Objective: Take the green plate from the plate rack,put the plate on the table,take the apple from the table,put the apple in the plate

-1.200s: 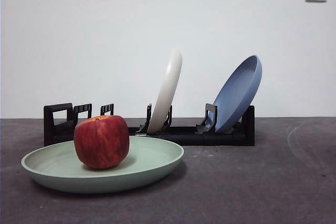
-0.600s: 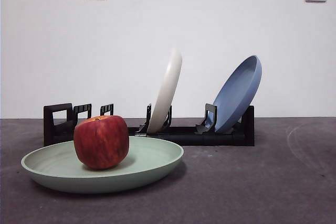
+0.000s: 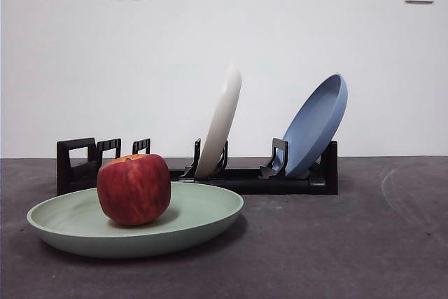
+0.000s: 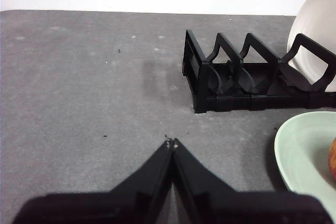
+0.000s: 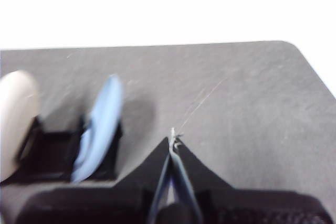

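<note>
Apple (image 3: 134, 189) sits in the green plate (image 3: 203, 209), which lies flat on the grey surface (image 3: 336, 243) just in front of the black plate rack (image 3: 252, 178). Both the left pincer (image 4: 171, 142) and right pincer (image 5: 172, 137) hang closed and empty above the surface.

Front camera low, level, near; wrist cameras look down; all share the plate rack (image 3: 196, 173).

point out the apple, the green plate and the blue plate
apple (image 3: 134, 189): front view, middle of its red side
green plate (image 3: 203, 204): front view, bare inner surface beside the apple
blue plate (image 3: 315, 127): front view, its outer blue face
</note>
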